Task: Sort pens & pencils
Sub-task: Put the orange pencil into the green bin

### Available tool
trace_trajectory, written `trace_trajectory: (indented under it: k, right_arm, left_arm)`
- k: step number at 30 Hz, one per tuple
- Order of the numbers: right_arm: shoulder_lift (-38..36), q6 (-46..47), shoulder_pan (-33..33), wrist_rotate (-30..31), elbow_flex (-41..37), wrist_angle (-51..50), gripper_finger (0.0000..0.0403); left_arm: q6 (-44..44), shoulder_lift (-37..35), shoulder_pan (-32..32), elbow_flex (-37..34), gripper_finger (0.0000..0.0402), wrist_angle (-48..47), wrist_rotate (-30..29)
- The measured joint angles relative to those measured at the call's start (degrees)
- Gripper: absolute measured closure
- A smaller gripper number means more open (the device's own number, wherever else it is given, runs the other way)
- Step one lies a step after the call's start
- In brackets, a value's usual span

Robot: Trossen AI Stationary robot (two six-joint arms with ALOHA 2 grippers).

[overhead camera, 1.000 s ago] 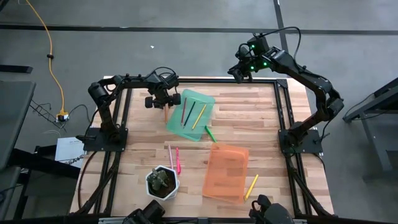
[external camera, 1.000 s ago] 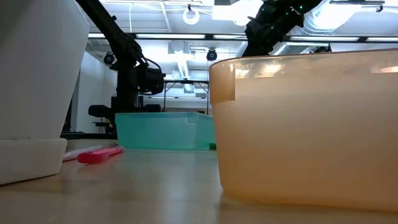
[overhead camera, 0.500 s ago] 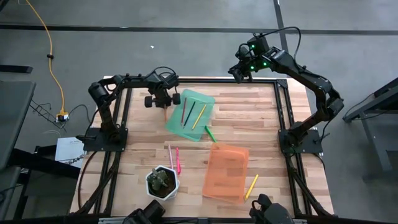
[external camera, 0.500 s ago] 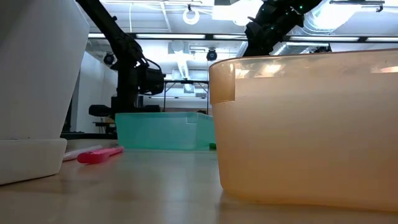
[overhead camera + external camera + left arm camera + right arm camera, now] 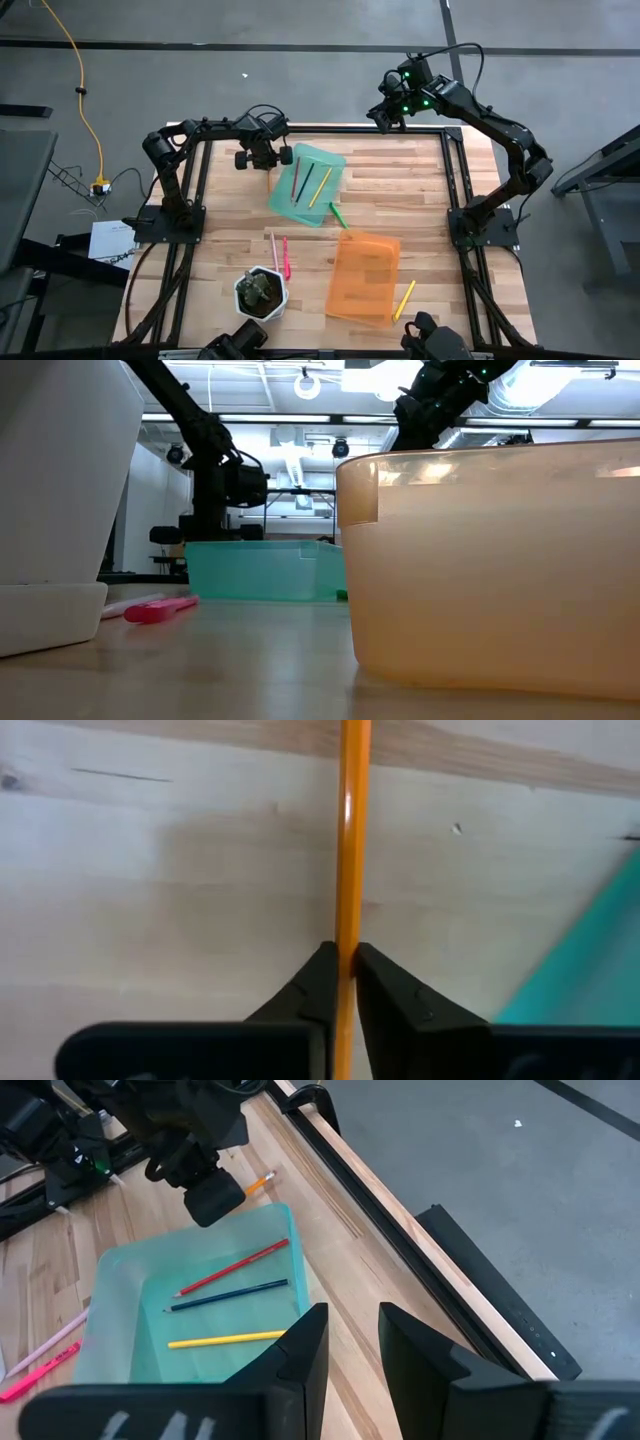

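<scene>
- Between my left gripper (image 5: 345,965) jaws sits the orange pencil (image 5: 350,830): they are pinched nearly closed on its shaft, low over the bare wood just beside the green tray's (image 5: 322,210) far-left corner.
- I read this as the pick just made, with the carry into a tray yet to come.
- Risk one: the grip is on a thin round shaft (very little contact), so the pencil could pivot or slip out during a lift, caused by any quick swing.
- Risk two: the tray wall is close beside the pencil, and a low carry could catch the trailing end on the rim and knock the tray askew.
- The green tray holds three sticks lying side by side: a red pencil (image 5: 235,1267), a dark blue one (image 5: 228,1295) and a yellow pencil (image 5: 230,1339).
- The orange tray (image 5: 362,275) looks empty from above.
- Loose on the table are a bright green stick (image 5: 338,215) between the two trays, a pink pen (image 5: 286,258) and a paler stick (image 5: 274,250) near the white plant pot (image 5: 261,292), and a yellow stick (image 5: 404,298) just beside the orange tray.
- My right gripper (image 5: 348,1342) waits parted and empty, raised over the far right edge of the table.
</scene>
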Motion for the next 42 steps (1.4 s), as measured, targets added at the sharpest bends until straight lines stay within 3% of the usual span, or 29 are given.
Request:
trace_trajectory:
  k: [6,27,42]
  right_arm:
    - [0.0,-0.1,0.0,0.0,0.0,0.0,0.032]
    - [0.0,-0.3,0.0,0.0,0.0,1.5,0.032]
    - [0.0,-0.3,0.0,0.0,0.0,1.8,0.032]
  left_arm:
    - [1.3,-0.1,-0.2,0.0,0.0397,0.0,0.9]
    - [4.1,-8.9,-0.6,0.0,0.0383,-1.1,-4.1]
    - [4.3,-14.4,-7.1,0.0,0.0381,2.2,-5.2]
